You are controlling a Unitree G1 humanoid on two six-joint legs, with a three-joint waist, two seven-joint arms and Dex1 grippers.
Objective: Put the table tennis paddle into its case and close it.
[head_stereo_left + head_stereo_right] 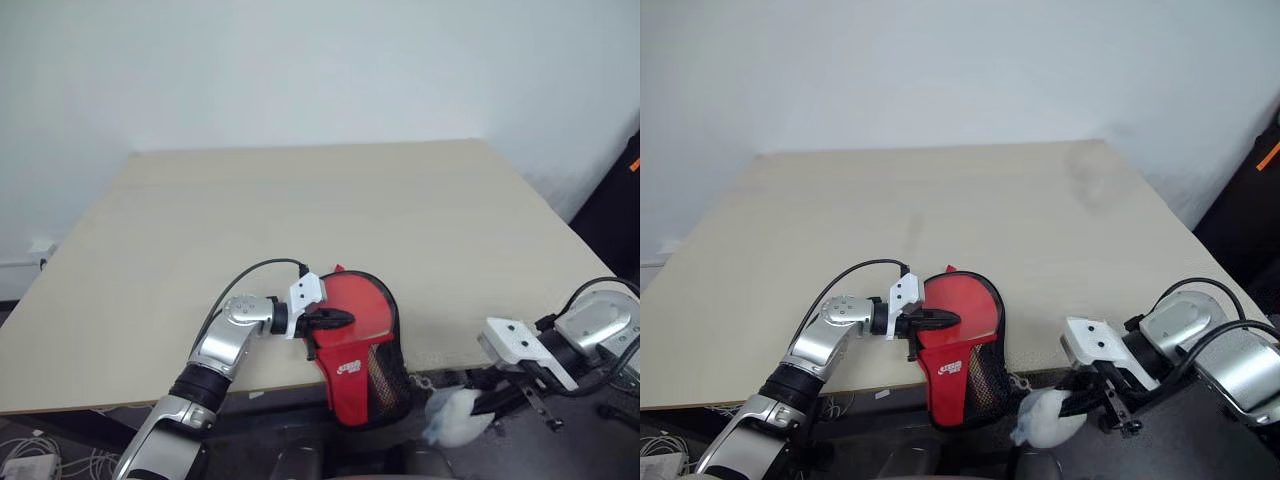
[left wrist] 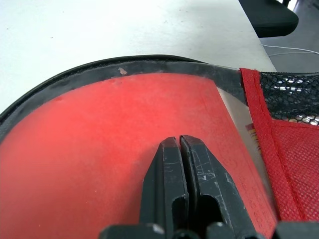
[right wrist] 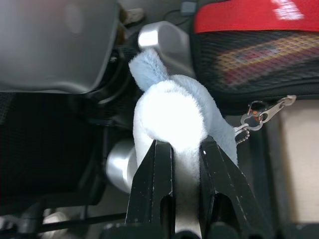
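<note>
Right tool (image 3: 187,149) pinches plush toy (image 3: 172,117) (left closed).

Probably a lab or office: bare beige table (image 1: 300,220), plain white wall (image 1: 300,70), floor cables (image 1: 25,455).

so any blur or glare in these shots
Right eye view: a hazy smudge over the table's far right corner. Right wrist view: the grey background at upper left is out of focus; the plush toy is sharp. Left wrist view: small glints on the case's mesh.
</note>
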